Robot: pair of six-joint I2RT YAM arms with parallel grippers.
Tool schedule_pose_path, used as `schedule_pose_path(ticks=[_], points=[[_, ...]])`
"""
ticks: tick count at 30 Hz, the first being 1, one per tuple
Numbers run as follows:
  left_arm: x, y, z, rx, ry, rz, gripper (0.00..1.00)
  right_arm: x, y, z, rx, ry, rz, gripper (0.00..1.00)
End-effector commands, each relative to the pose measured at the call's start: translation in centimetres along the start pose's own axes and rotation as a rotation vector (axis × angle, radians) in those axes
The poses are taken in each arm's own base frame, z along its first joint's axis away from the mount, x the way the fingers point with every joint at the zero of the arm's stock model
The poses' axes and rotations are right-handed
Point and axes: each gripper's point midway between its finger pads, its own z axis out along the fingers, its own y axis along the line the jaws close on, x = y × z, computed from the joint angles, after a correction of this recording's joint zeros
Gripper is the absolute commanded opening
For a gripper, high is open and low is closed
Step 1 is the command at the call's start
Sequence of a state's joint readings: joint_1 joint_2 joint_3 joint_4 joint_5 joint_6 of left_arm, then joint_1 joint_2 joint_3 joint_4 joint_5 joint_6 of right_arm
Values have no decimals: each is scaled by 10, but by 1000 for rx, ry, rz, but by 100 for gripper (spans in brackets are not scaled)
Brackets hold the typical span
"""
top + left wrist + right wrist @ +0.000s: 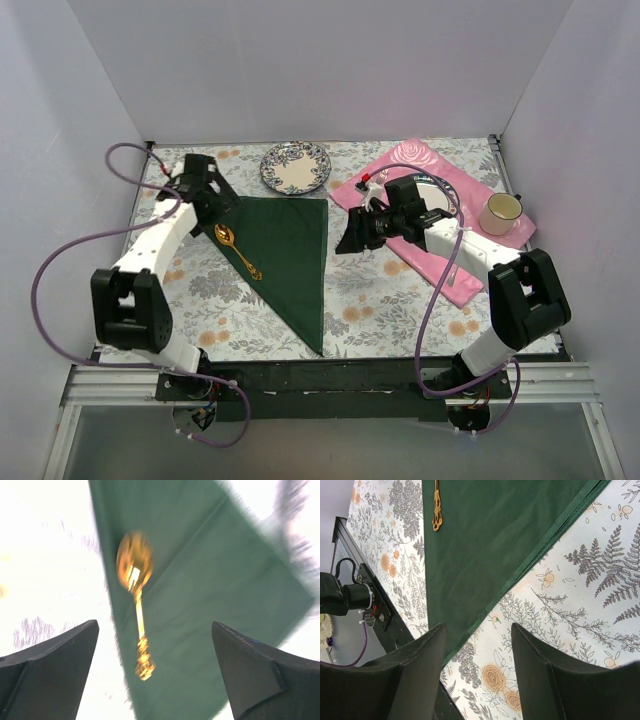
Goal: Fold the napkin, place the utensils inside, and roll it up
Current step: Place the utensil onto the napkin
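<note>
The left pincer (154,625) stands wide and empty just above the gold spoon (136,615). The spoon lies on the folded napkin (290,250), along its left edge, bowl far and handle toward the arms. The left arm is nearer. The plate (266,166) beyond is empty. The right pincer (477,630) hovers half-spread, holding nothing, over the napkin's right edge.

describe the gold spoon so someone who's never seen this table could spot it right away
On the floral table, find the dark green triangular napkin left of centre. Along its slanted left edge lies a small spoon. It's the only shiny gold thing there, with a round bowl and a thin ornate handle.
</note>
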State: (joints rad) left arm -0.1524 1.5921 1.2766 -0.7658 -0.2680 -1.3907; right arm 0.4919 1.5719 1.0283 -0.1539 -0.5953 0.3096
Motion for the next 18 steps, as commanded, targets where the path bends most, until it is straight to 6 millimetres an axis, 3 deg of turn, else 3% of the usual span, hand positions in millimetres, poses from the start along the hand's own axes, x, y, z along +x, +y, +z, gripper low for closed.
schedule_pose_path(ticks=[1, 2, 3, 7, 10, 14, 16, 17, 18], points=[[-76, 21, -5, 203, -233, -112, 98, -10, 6, -1, -37, -28, -52, 63], [-81, 23, -2, 246, -252, -132, 98, -10, 8, -2, -49, -26, -62, 63], [-98, 39, 2, 240, -298, -205, 97, -8, 9, -1, -55, -20, -60, 63], [-127, 46, 31, 352, -387, -278, 87, -4, 14, -2, -86, -16, -59, 63], [-133, 65, 66, 332, -390, -310, 78, -1, 18, -5, -101, -23, -57, 63], [-135, 73, 101, 396, -362, -298, 61, 2, 17, -9, -86, -30, -69, 63], [-147, 77, 111, 389, -371, -288, 56, 8, 14, -8, -78, -18, -65, 63], [-142, 81, 128, 375, -346, -282, 55, 9, 12, -7, -74, -14, -57, 63], [-152, 81, 129, 391, -363, -273, 54, 12, 10, -6, -72, -7, -50, 63]])
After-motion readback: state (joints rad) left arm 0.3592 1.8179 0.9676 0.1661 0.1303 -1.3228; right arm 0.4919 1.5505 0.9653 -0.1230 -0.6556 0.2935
